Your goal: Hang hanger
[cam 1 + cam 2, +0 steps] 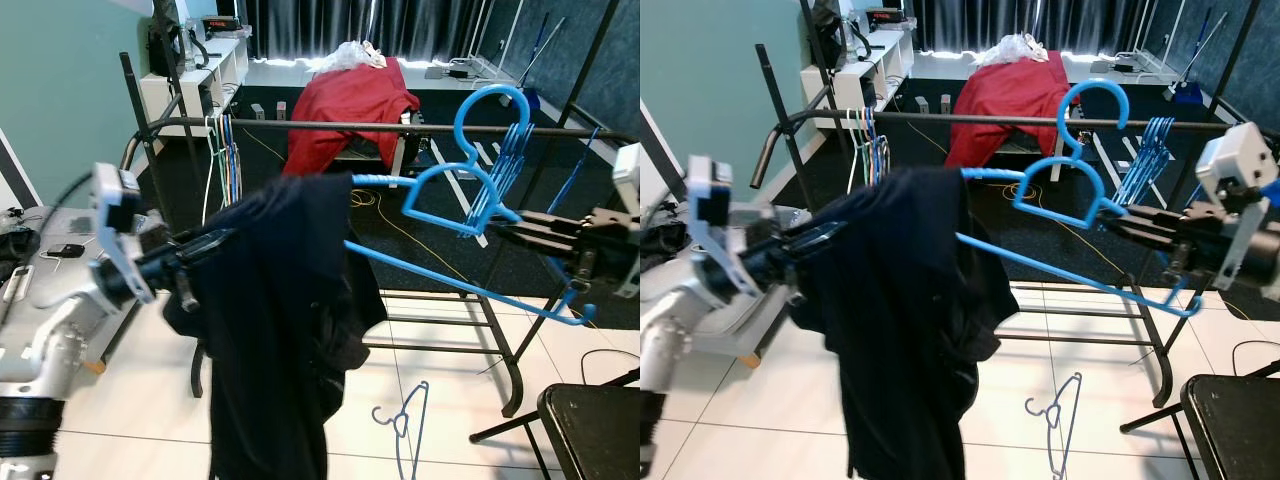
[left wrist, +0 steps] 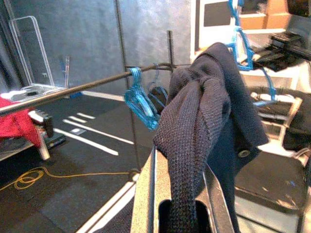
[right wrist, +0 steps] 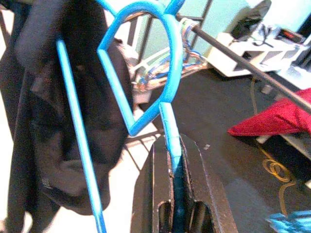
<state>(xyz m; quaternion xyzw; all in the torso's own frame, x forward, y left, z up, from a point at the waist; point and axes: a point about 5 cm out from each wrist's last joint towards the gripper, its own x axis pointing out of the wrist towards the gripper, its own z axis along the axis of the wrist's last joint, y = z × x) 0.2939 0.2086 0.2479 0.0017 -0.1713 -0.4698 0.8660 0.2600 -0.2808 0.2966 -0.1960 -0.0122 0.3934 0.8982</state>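
Right gripper [image 1: 500,232] at 3 o'clock is clamped on the sloping arm of the blue hanger [image 1: 450,205], held just in front of the rack rail [image 1: 330,125]. Left gripper [image 1: 205,250] at 9 o'clock pinches the dark garment [image 1: 285,330], which drapes over the hanger's other arm. 1 spare hanger [image 1: 405,425] lies on the floor at 6 o'clock.
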